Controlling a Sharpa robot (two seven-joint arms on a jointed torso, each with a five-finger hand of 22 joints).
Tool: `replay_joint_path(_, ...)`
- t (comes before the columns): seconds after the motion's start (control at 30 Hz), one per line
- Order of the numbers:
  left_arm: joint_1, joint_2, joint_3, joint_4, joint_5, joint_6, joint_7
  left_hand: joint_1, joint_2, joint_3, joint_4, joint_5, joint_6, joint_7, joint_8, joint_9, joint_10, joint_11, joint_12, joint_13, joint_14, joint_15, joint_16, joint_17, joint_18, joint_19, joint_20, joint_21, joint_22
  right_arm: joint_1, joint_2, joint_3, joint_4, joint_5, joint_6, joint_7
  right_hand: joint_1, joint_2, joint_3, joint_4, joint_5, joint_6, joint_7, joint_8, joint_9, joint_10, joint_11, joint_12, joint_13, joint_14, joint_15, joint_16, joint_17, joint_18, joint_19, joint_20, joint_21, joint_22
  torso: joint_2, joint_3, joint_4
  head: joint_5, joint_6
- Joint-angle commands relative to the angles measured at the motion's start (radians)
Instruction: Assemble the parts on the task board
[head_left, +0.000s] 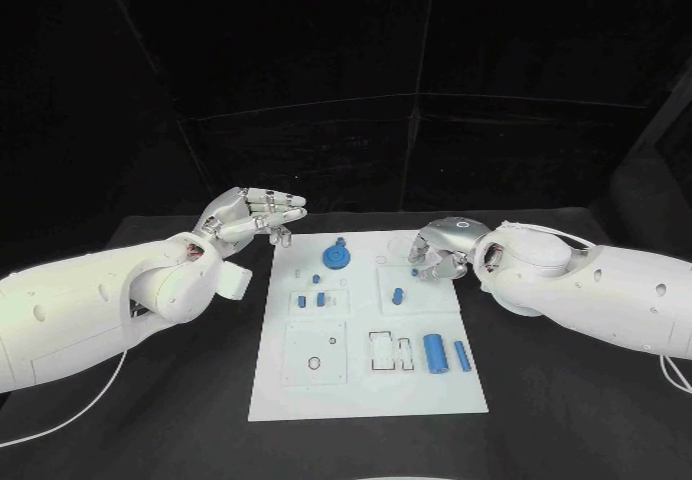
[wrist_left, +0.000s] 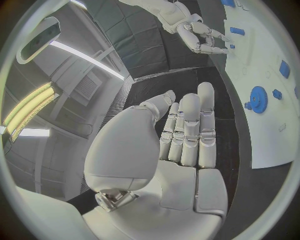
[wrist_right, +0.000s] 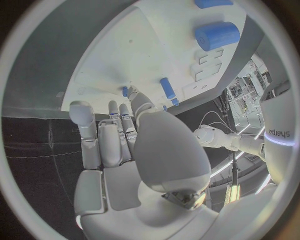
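Parts (head_left: 434, 353) lie scattered on the task board (head_left: 368, 400) at frame centre. My right hand (head_left: 437, 252) hovers over its upper right edge, whether gripping I cannot tell; my left hand (head_left: 257, 215) waits empty, fingers together, upper left.

the one readable text is the brand word "sharpa", printed in dark letters on the robot's white body (wrist_right: 278, 132) in the right wrist view.

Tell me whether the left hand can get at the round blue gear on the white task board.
Probably yes: the left hand hovers open beside the board's far-left corner, and nothing lies between it and the round blue gear.
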Motion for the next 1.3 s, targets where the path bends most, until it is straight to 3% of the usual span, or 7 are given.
replay_joint_path(0.03, 0.001, -0.001, 0.001, 0.004, 0.045, 0.021, 0.034, -0.01, 0.001, -0.009, -0.001, 0.004, -0.003, 0.005, 0.002, -0.001, -0.009, 0.001, 0.007, 0.0, -0.009, 0.0, -0.004, -0.001, 0.005, -0.005, 0.0, -0.004, -0.002, -0.001, 0.004, 0.0, -0.002, -0.023, 0.024, -0.002, 0.01, 0.004, 0.019, -0.003, -0.022, 0.013, -0.001, -0.002, 0.002, 0.017, -0.001, -0.005, -0.02, 0.039, 0.003, 0.005, 0.003, 0.014, 0.004, 0.002, 0.008, 0.006, 0.0, -0.0002, 0.0006, 0.001, -0.002)
replay_joint_path(0.37, 0.001, -0.002, 0.001, 0.004, 0.049, 0.022, 0.033, -0.01, 0.002, -0.013, -0.003, 0.004, -0.008, 0.008, 0.001, -0.003, -0.014, 0.003, 0.007, -0.001, -0.013, 0.001, -0.005, -0.004, 0.005, -0.007, 0.002, -0.008, -0.006, -0.008, 0.018, 0.0, -0.014, -0.023, 0.051, 0.001, 0.026, 0.011, 0.113, -0.018, -0.047, 0.031, -0.006, -0.004, 0.001, 0.075, -0.011, -0.006, -0.071, 0.041, -0.004, 0.013, 0.009, 0.012, 0.008, -0.004, 0.023, 0.025, 0.0, 0.0001, 0.0005, 0.003, -0.009)
replay_joint_path(0.87, 0.001, -0.004, 0.001, 0.002, 0.05, 0.023, 0.025, -0.008, 0.002, -0.018, -0.006, 0.004, -0.015, 0.01, -0.001, -0.004, -0.021, 0.006, 0.008, -0.001, -0.017, 0.003, -0.005, -0.006, 0.004, -0.009, 0.003, -0.013, -0.01, -0.017, 0.033, 0.0, -0.031, -0.023, 0.068, -0.007, -0.018, -0.03, 0.253, -0.033, -0.047, 0.045, -0.004, -0.005, 0.001, 0.116, -0.012, -0.033, -0.133, 0.042, -0.004, 0.02, 0.013, 0.01, 0.007, -0.006, 0.039, 0.041, -0.001, 0.0003, -0.0006, 0.001, -0.013)
replay_joint_path(1.07, 0.001, -0.004, 0.001, 0.0, 0.05, 0.023, 0.022, -0.007, 0.003, -0.018, -0.007, 0.004, -0.016, 0.011, -0.001, -0.004, -0.023, 0.006, 0.008, -0.001, -0.018, 0.004, -0.005, -0.007, 0.004, -0.009, 0.003, -0.013, -0.011, -0.024, 0.04, 0.0, -0.036, -0.023, 0.061, -0.013, -0.03, -0.034, 0.286, -0.036, -0.047, 0.054, -0.006, -0.002, 0.002, 0.126, -0.013, -0.035, -0.139, 0.043, -0.005, 0.024, 0.017, 0.009, 0.009, -0.006, 0.045, 0.05, -0.001, 0.0002, 0.0012, -0.001, -0.015)
replay_joint_path(1.3, 0.001, -0.004, 0.001, -0.003, 0.05, 0.023, 0.018, -0.006, 0.003, -0.02, -0.008, 0.003, -0.018, 0.012, -0.002, -0.005, -0.025, 0.007, 0.009, -0.001, -0.019, 0.004, -0.005, -0.008, 0.004, -0.009, 0.004, -0.015, -0.012, -0.026, 0.04, 0.0, -0.033, -0.023, 0.036, -0.023, -0.045, -0.031, 0.319, -0.038, -0.046, 0.092, -0.018, 0.009, 0.008, 0.167, -0.026, -0.024, -0.135, 0.042, -0.014, 0.02, 0.004, 0.004, 0.025, -0.012, 0.064, 0.082, -0.001, 0.0003, -0.0002, -0.001, -0.016)
